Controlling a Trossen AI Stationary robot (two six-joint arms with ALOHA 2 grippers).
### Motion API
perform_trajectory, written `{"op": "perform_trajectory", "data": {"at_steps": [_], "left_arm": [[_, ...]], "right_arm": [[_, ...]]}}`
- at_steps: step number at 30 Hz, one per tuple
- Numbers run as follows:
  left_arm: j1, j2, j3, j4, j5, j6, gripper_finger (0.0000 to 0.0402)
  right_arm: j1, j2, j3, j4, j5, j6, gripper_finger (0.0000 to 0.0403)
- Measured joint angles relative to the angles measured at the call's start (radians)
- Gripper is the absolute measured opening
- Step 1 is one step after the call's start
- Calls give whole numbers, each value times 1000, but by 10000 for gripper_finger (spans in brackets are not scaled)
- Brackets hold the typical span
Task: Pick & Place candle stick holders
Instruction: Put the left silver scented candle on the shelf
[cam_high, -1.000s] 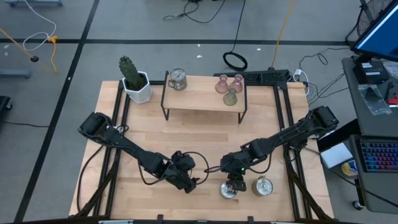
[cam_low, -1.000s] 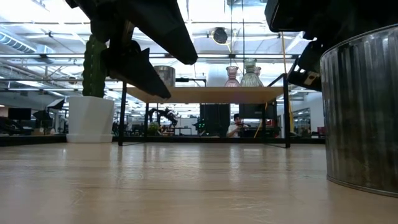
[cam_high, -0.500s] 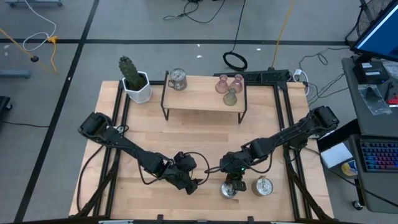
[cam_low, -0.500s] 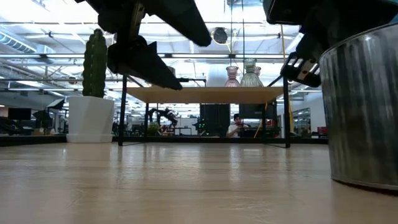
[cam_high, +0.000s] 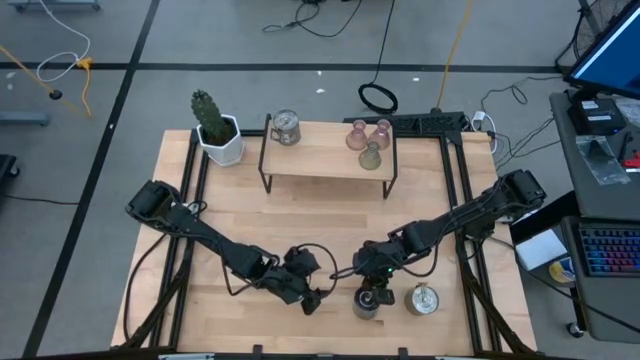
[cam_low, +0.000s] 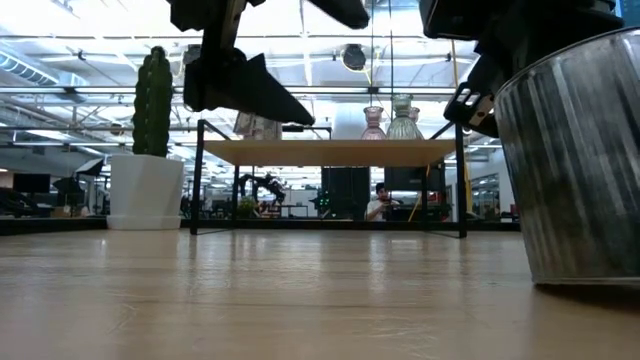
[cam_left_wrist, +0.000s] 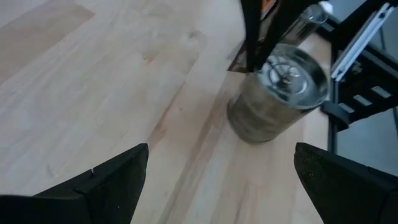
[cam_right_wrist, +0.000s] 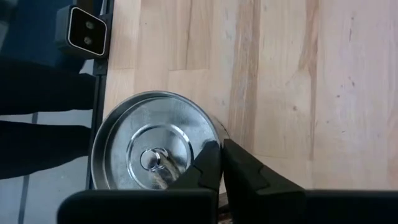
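Observation:
A shiny silver candle stick holder (cam_high: 367, 304) stands near the table's front edge, and my right gripper (cam_high: 373, 291) is shut on it from above. Another silver holder (cam_high: 424, 298) stands just to its right. My left gripper (cam_high: 306, 293) hangs open above the table just left of the held holder, which shows ahead of its fingers (cam_left_wrist: 277, 93). On the small raised shelf (cam_high: 325, 165) at the back stand a third silver holder (cam_high: 286, 126), two pinkish glass holders (cam_high: 356, 135) (cam_high: 381, 132) and an olive-green one (cam_high: 371, 155). My right gripper pinches the silver holder's rim (cam_right_wrist: 214, 138) on its side toward the table's middle, one finger (cam_right_wrist: 207, 167) inside the cup and one (cam_right_wrist: 241, 167) outside. The fingers point down from above. The holder is tilted (cam_low: 570, 160); whether its base has left the table I cannot tell.
A white pot with a green cactus (cam_high: 216, 128) stands at the back left, next to the shelf. The shelf's black legs (cam_high: 265, 172) rise from the table. Bare wood lies between the shelf and both grippers (cam_high: 320, 225). Black frame rails (cam_high: 468, 250) run along the table's sides.
My right gripper has shut on the silver holder's rim, and the holder has shifted slightly in the low view. My left gripper, still open, has moved toward the table's right and near edges, closer to that holder.

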Motion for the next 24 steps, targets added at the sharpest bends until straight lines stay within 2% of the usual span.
{"op": "perform_trajectory", "data": {"at_steps": [14, 24], "left_arm": [[16, 0, 0, 34, 0, 38, 397], [40, 0, 0, 35, 0, 104, 397]], "right_arm": [[-40, -47, -4, -38, 2, -23, 0], [-77, -50, -4, 1, 10, -40, 0]]}}
